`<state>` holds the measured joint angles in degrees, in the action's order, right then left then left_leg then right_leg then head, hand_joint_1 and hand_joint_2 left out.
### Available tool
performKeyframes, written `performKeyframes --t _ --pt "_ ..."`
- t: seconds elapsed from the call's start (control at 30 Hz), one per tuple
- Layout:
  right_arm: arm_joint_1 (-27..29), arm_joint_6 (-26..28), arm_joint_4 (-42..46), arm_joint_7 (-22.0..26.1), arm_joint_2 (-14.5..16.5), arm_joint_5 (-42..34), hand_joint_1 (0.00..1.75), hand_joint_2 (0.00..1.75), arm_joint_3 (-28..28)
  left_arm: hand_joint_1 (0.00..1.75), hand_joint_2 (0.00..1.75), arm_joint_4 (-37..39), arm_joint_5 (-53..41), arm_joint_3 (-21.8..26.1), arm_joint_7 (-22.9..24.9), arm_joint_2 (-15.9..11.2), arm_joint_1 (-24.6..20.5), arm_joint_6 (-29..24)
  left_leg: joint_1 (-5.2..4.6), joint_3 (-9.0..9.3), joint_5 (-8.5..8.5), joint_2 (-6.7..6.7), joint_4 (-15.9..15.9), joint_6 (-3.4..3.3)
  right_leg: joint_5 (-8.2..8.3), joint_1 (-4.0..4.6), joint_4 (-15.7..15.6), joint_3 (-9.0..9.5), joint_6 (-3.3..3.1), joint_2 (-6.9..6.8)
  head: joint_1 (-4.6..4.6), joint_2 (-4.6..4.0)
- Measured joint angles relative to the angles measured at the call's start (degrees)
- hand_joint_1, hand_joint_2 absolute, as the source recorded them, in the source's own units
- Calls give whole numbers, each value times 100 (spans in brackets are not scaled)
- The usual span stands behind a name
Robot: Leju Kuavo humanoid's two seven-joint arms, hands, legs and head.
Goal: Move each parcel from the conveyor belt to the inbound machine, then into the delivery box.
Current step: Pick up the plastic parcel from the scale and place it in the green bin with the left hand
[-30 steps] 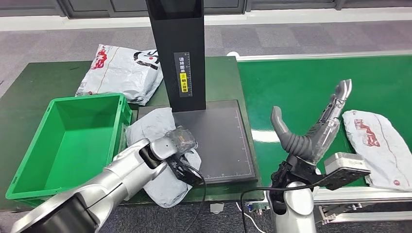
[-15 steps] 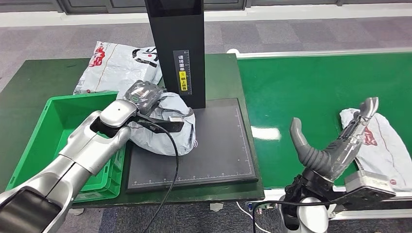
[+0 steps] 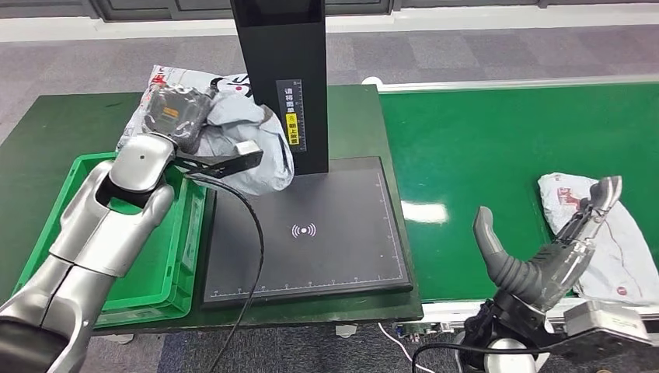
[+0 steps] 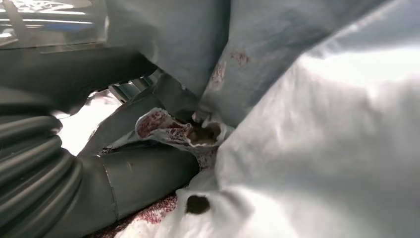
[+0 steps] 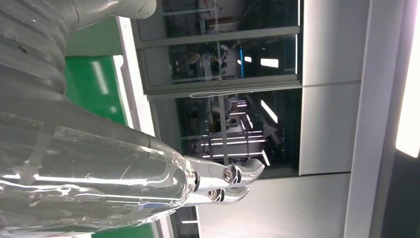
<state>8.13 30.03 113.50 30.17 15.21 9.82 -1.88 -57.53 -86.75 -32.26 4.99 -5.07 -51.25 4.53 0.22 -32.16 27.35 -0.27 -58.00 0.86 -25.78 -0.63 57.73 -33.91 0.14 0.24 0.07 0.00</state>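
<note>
Head view: the dark green desk (image 3: 62, 124) carries the black flat-plate inbound machine (image 3: 311, 233) and the green plastic delivery box (image 3: 175, 268). My left robot hand (image 3: 177, 113) grips the grey crumpled plastic parcel (image 3: 252, 151), held up between the machine's plate and the box. It looks soft, light and slippery, so bunched film is the surest hold. My right robot hand (image 3: 556, 249) is empty, fingers spread, beside a white mailer (image 3: 629, 260) on the green conveyor belt (image 3: 497, 148).
</note>
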Motion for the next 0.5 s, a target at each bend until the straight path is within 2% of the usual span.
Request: performKeyframes --t 0.23,0.5 --pt "99 -55 87 -8 7 -5 0 175 44 175 175 -623 -272 623 77 -173 79 9 1 -1 -1 -2 0 0 0 2 0 -2 0 -1 -2 0" --pt "99 -64 111 -8 18 -5 0 175 52 175 175 -810 -282 817 78 -200 157 10 2 -4 -4 -4 -1 -4 1 -2 0 0 0 -3 0 0"
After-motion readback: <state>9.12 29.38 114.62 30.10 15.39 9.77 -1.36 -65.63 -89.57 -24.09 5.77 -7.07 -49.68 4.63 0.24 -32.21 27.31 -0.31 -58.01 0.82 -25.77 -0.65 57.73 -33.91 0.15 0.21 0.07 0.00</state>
